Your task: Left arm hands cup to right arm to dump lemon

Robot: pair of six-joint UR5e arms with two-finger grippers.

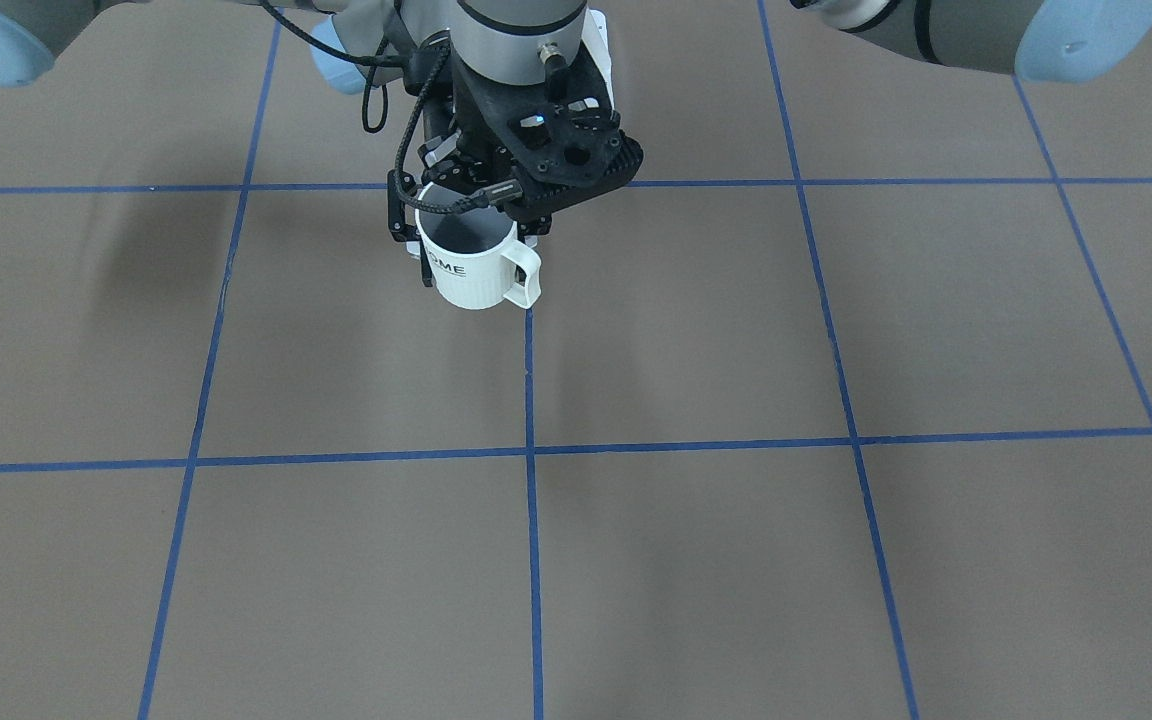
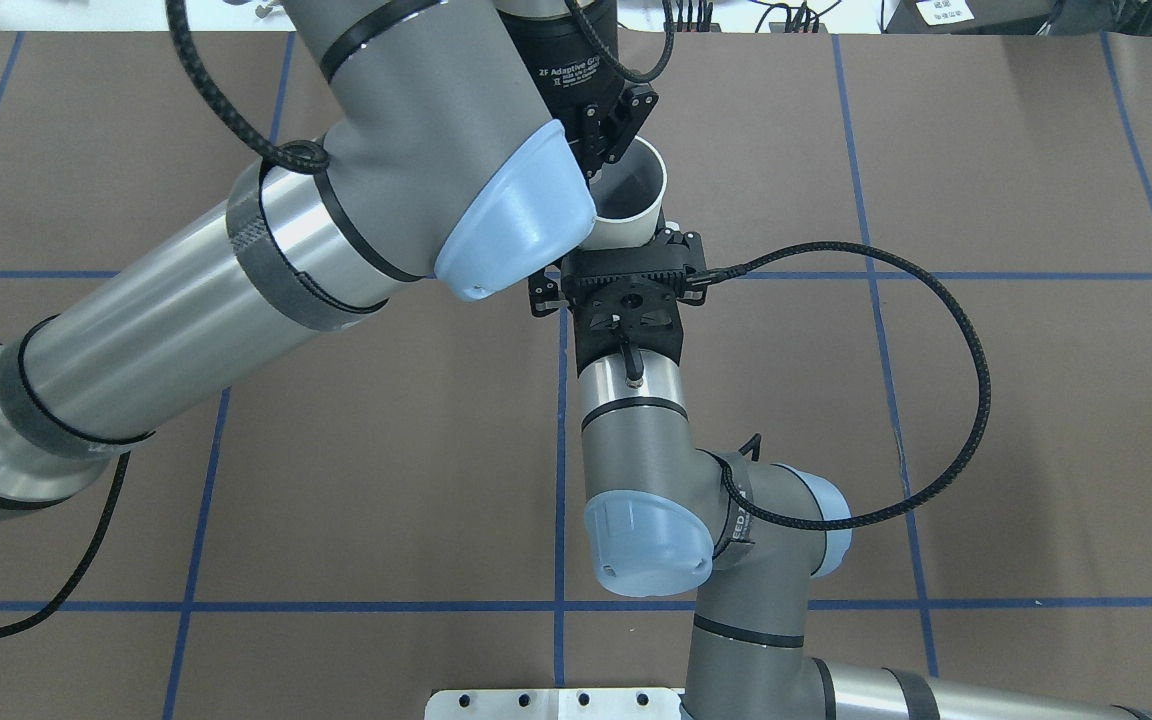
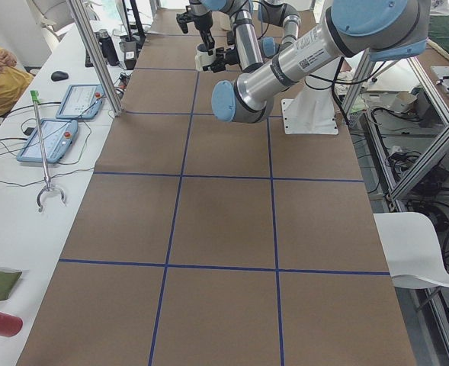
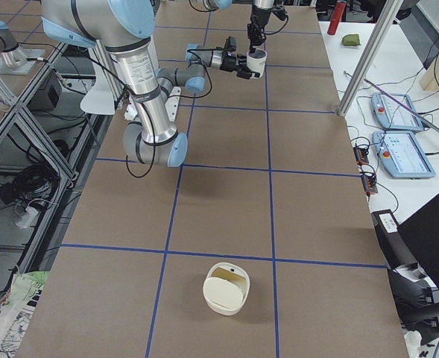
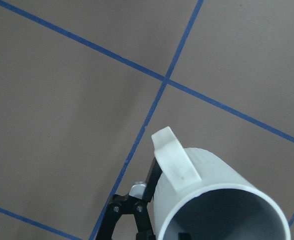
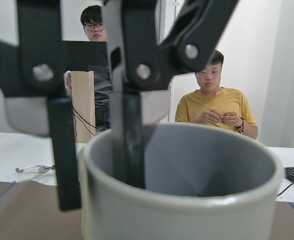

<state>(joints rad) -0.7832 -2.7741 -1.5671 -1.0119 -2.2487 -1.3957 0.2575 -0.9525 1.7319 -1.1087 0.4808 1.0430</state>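
The white cup [image 1: 476, 275] with black lettering hangs upright above the table, handle toward my left. My left gripper [image 6: 94, 165] comes down from above and is closing on the cup's rim, one finger inside and one outside. My right gripper [image 1: 478, 262] reaches in level from the robot's side. Its fingers [image 1: 426, 265] lie against both sides of the cup's body, one beside the handle in the left wrist view [image 5: 137, 205]. The cup also shows in the overhead view [image 2: 631, 195]. The lemon is not visible; the cup's inside looks grey.
A white round container [image 4: 226, 294] sits on the brown table near its right end. Blue tape lines [image 1: 531, 450] grid the table. One operator sits and one stands across the table. Control pendants [image 4: 402, 153] lie on the side bench.
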